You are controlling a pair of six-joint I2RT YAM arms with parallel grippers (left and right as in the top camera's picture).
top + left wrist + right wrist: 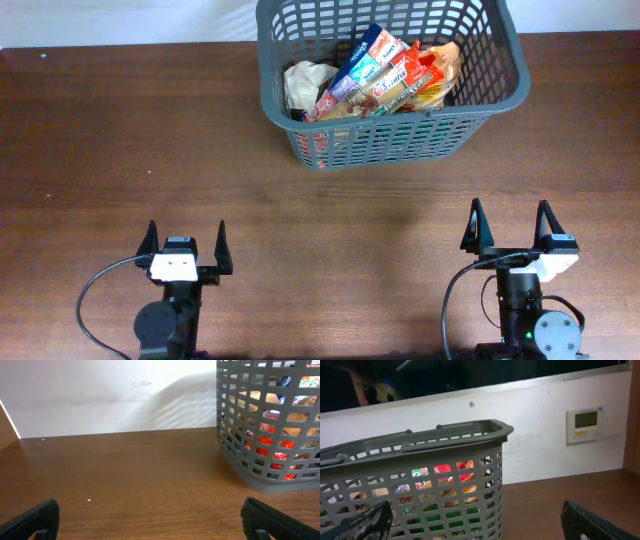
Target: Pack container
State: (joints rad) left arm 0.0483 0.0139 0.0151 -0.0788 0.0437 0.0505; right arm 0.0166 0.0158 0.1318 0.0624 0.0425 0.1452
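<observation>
The container, a dark grey slotted basket (495, 100), stands at the table's far edge, right of centre. It holds several grocery packets (385, 75) and a pale crumpled bag (305, 85). The basket also shows at the right of the left wrist view (240, 467) and at the left of the right wrist view (470, 432). My left gripper (185, 245) is open and empty near the front left. My right gripper (510, 228) is open and empty near the front right, well short of the basket.
A brown wooden table (150, 150) spreads between the arms and the basket. A white wall (100, 395) stands behind the table, with a small wall panel (585, 424) at the right.
</observation>
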